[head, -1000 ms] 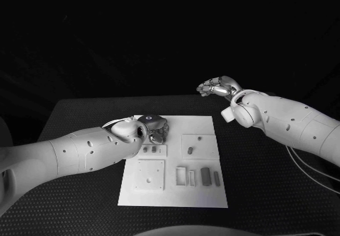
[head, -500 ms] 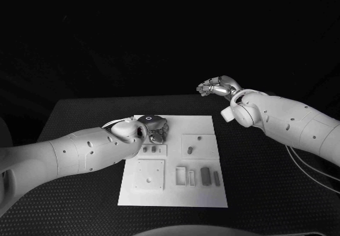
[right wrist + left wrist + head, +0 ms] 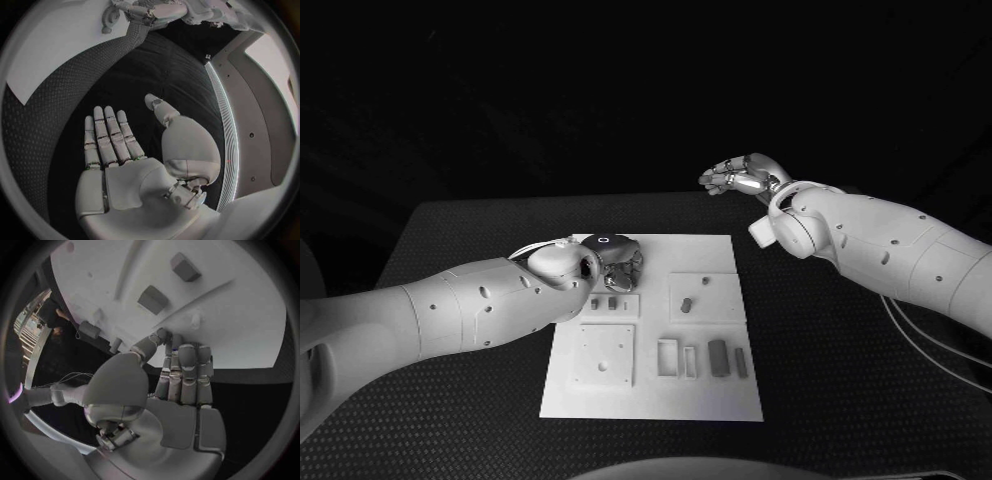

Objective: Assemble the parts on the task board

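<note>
White and flat, the task board [image 3: 718,400] is lying in the middle of the black table [image 3: 444,420], and everything else is best placed against it. The left hand [image 3: 615,258] is hovering low over the board's far left corner, its arm covering that corner and part of the board's left edge. From the wrist camera its fingers [image 3: 187,371] are lying bent and close together, tips reaching to the board's edge, the thumb bending in beside them; nothing is showing between them, but whether the tips are touching the board is hard to tell.

Just nearer than that hand, three small parts [image 3: 604,302] are standing side by side on an oblong raised strip on the board. Right of them, a raised plate is carrying another small part [image 3: 688,302]. Toward the board's near right, a dark upright part [image 3: 718,358] is sitting beside pale slotted blocks, with a slimmer part [image 3: 741,363] at its right; their exact seating is too small to judge.

The right hand [image 3: 740,178] is hanging well beyond the board's far right corner, past the table's back edge. Its fingers [image 3: 106,135] are lying stretched out and slightly spread, holding nothing.
</note>
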